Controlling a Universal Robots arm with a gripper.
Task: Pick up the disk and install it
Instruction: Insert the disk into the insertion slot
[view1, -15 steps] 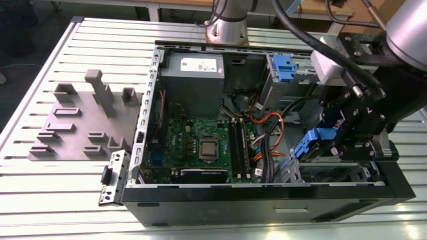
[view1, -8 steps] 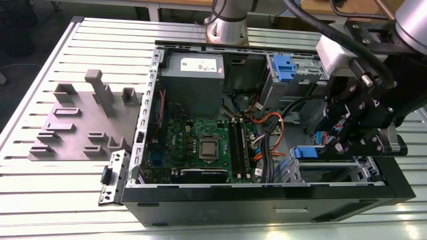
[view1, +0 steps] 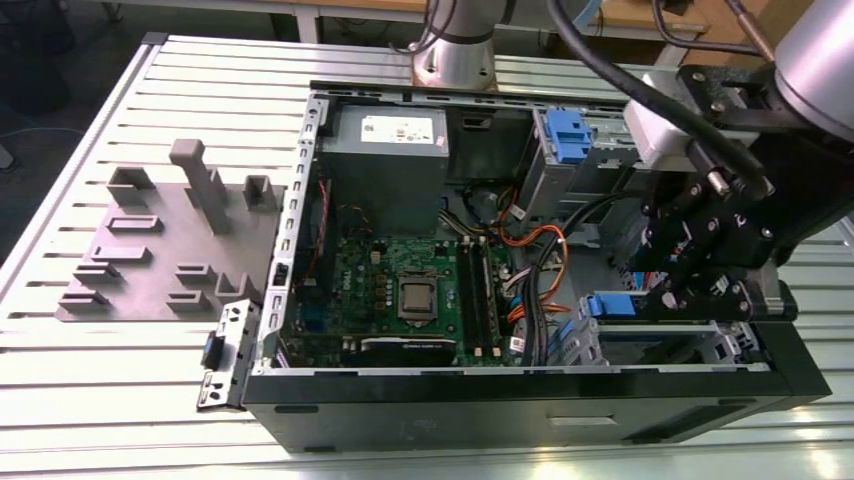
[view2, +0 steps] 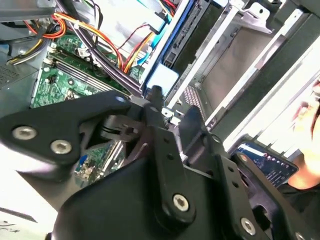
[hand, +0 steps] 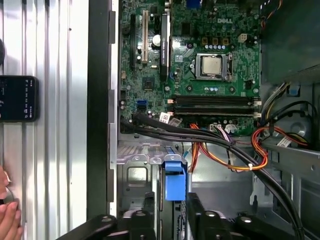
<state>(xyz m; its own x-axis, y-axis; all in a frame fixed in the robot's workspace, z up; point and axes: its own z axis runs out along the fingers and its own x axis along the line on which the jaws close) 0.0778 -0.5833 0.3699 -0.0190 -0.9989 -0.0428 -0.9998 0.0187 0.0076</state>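
The disk stands on edge in the lower drive bay of the open computer case, at the exterior view's right. Its blue rail end sticks out of the bay. In the first wrist view that blue end lies just ahead of my gripper. My black gripper hangs directly over the bay, close against the disk. The second wrist view shows my gripper pointing at the pale blue end beside the bay's metal frame. The silver body of the disk is hidden.
Inside the case are the green motherboard, a grey power supply box, orange and black cables, and a blue clip in the upper bay. A grey fixture plate lies on the slatted table. A hand and a phone rest beside the case.
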